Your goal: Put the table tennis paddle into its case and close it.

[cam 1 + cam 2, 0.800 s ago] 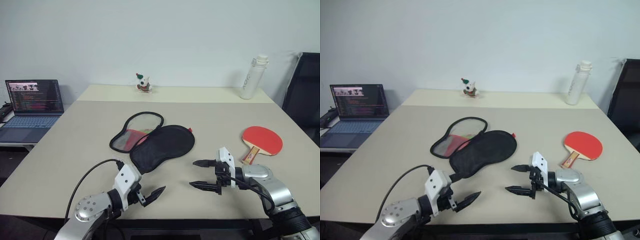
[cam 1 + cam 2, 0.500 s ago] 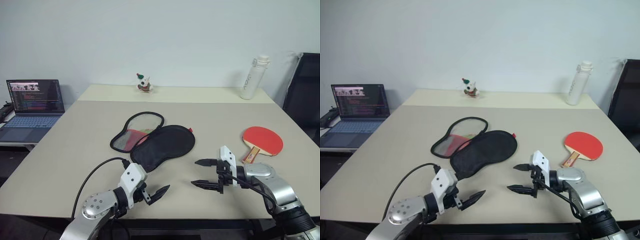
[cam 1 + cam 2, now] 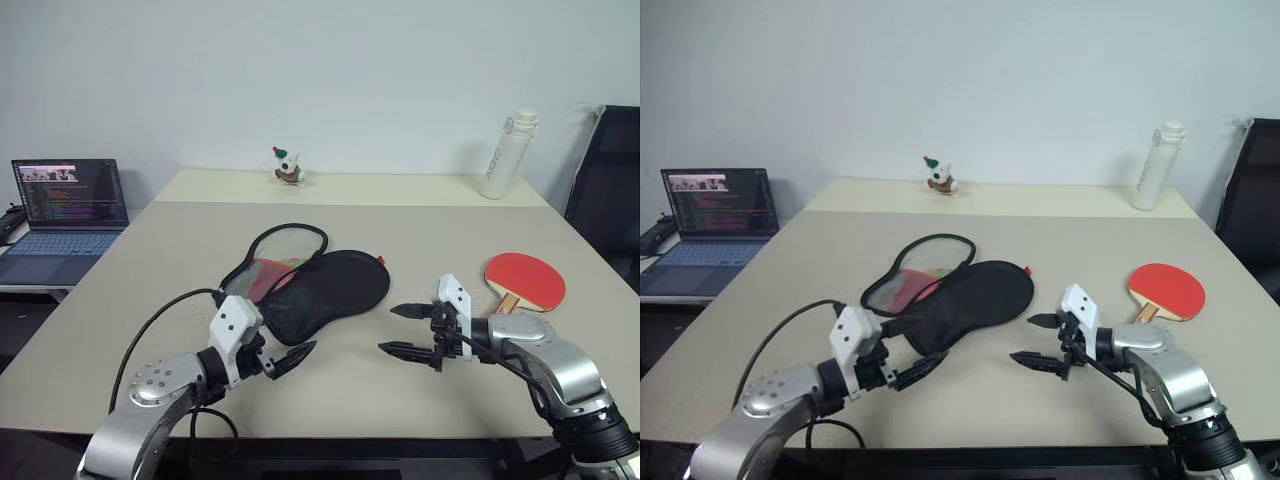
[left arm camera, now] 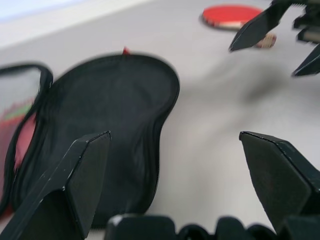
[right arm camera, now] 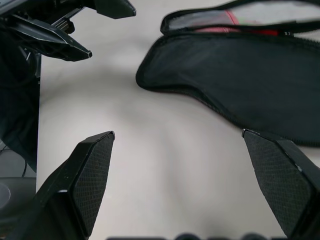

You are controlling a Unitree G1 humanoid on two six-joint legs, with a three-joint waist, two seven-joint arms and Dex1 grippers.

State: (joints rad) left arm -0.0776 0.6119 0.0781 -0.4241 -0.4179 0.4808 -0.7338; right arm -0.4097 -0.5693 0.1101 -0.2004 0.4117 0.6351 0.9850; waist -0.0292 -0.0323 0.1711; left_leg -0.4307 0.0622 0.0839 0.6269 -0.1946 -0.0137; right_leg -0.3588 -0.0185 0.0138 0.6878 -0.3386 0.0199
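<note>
Case [image 3: 310, 282] lies unzipped at frame center, paddle [image 3: 524, 279] center right on table [image 3: 150, 270]. Left gripper [image 3: 285, 360] lower left, right gripper [image 3: 398, 330] lower center-right; both jaws apart, empty.

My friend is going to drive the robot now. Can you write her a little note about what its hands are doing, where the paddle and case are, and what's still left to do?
Left gripper: open, empty, hovering by the near end of the case.
Right gripper: open, empty, above the table between case and table tennis paddle.
Case: unzipped, lying spread open mid-table, nothing in the black half.
Paddle: flat on the table on the robot's right, red face up, untouched.
Done: nothing yet.
Left: pick up the paddle, slide it into the case, zip it closed.
</note>
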